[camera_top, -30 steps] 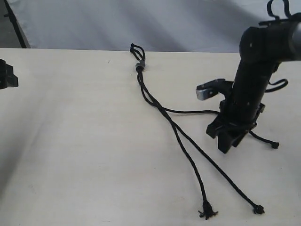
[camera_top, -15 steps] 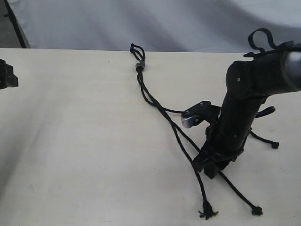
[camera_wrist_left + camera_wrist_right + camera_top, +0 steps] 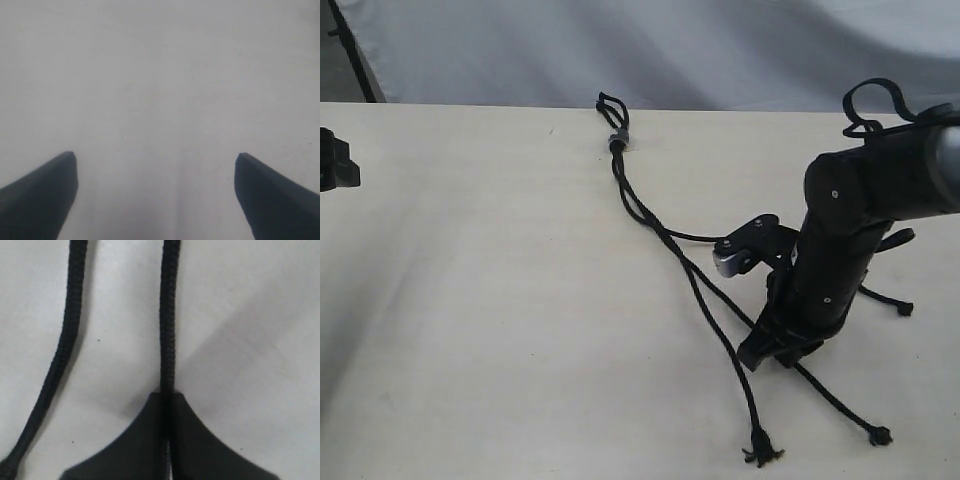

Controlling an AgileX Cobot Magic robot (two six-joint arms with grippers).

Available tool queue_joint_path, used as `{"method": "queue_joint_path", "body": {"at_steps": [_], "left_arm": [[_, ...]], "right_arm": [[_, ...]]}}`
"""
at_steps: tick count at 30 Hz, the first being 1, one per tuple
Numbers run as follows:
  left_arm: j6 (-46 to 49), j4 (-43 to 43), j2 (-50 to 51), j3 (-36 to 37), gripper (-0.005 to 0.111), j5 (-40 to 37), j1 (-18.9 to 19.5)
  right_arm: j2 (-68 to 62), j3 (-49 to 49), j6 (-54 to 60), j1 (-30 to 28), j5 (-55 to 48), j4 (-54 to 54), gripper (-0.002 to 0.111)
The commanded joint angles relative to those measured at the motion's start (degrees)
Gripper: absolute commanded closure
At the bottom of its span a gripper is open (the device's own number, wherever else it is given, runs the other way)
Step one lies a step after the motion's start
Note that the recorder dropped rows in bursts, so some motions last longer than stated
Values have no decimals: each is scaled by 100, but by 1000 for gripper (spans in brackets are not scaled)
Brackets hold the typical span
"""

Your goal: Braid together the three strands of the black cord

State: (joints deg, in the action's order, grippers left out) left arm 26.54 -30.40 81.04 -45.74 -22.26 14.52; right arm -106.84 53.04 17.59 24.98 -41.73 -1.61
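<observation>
The black cord [image 3: 617, 137] lies on the pale table [image 3: 470, 300], its grey band at the far edge with short loops above. From the band, three strands fan toward the near side. One ends in a frayed tip [image 3: 758, 450]. Another ends in a knot [image 3: 878, 436]. The last runs behind the right arm to a tip [image 3: 903, 309]. My right gripper [image 3: 770, 355] is down on the table, shut on the knot-tipped strand [image 3: 168, 330], which runs between its closed jaws [image 3: 166, 396]. A neighbouring strand [image 3: 65, 340] lies free beside it. My left gripper [image 3: 156, 157] is open over bare table.
The left gripper [image 3: 335, 160] shows only at the far left edge of the exterior view, well away from the cord. A grey cloth backdrop [image 3: 720, 50] hangs behind the table's far edge. The right arm's own thick cables [image 3: 870, 100] loop above its wrist.
The right arm has moved left and toward the near side, from beside the short right strand onto the knot-tipped strand, and its jaws have closed on it. The knot shifted slightly right.
</observation>
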Motion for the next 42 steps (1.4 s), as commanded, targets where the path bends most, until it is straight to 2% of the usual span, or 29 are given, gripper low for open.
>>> {"method": "queue_joint_path", "body": {"at_steps": [1, 5, 7, 11, 17, 21, 29, 35, 38, 42], "left_arm": [[9, -47, -35, 5, 27, -24, 7], [189, -279, -35, 5, 27, -65, 7], [306, -350, -35, 5, 27, -98, 7], [301, -350, -35, 5, 27, -111, 7], [301, -350, -35, 5, 27, -111, 7], [328, -392, -35, 5, 27, -111, 7], [369, -443, -35, 5, 27, -111, 7], [411, -478, -35, 5, 27, -137, 7], [427, -474, -35, 5, 27, -160, 7], [427, -474, -35, 5, 27, -160, 7]], "right_arm": [[157, 491, -59, -19, -919, -120, 109], [420, 1142, -58, -19, -1648, -745, 109], [447, 1350, -58, -19, -1876, -1422, 109], [394, 1371, -4, -19, -1783, -2416, 109], [102, 1371, -4, 12, -1702, -3258, 109], [-193, 1371, -20, 208, -1614, -3282, 109], [-568, 1371, -288, 947, -959, -3282, 109], [-690, 1397, -763, 1114, -959, -2893, 108], [-690, 1426, -1304, 1240, -949, -2299, 95], [-690, 1533, -1458, 1399, -949, -2135, 63]]}}
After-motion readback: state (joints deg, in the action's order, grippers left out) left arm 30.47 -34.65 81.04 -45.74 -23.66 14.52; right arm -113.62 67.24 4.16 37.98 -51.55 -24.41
